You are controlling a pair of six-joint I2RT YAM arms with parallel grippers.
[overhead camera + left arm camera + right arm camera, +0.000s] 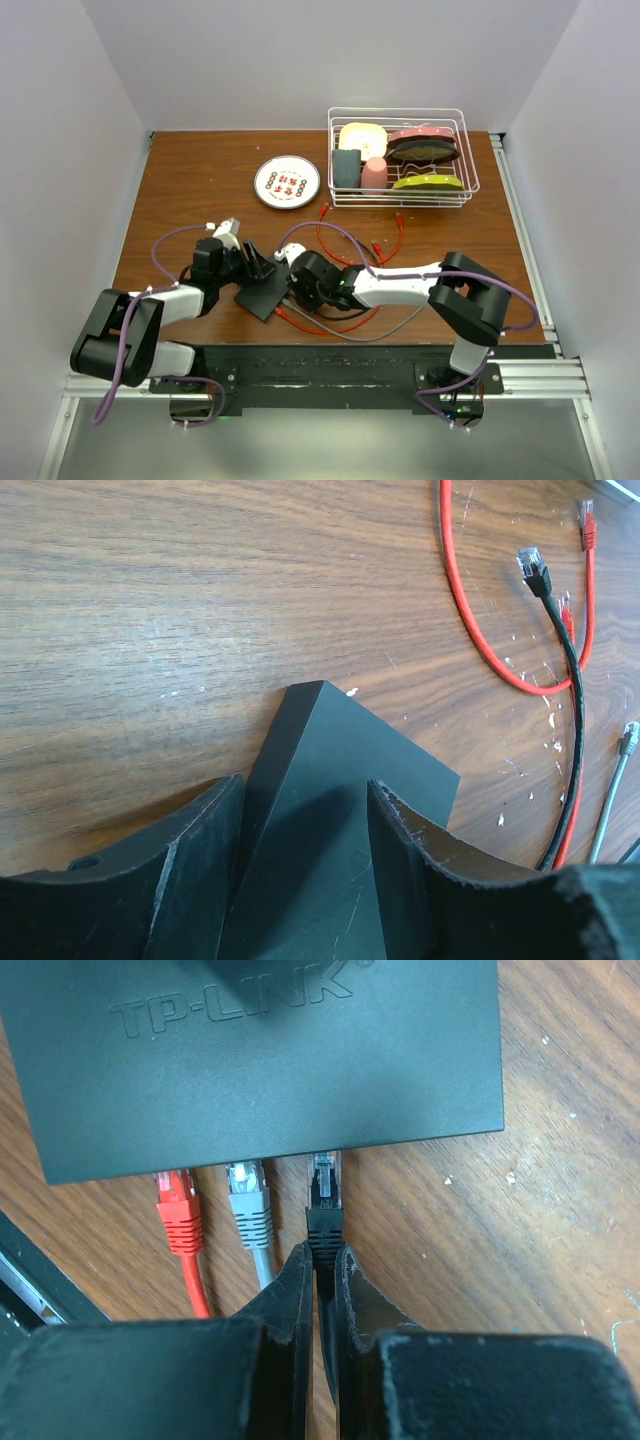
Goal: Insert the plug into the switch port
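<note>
Right wrist: my right pincer [322, 1255] pinches black plug [324, 1188] at flat dark-grey switch [260, 1060]; skew could jam it; left pincer [305, 790] spread.

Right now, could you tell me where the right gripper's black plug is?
In the right wrist view, the black plug is pinched by the right gripper, its tip at the port edge of the switch, just right of the grey plug.

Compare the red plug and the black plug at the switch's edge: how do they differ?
The red plug sits in a port; the black plug is pinched by the right end effector. In the right wrist view, the red plug sits left of the grey plug, the black plug right of it. Both point into the switch.
</note>
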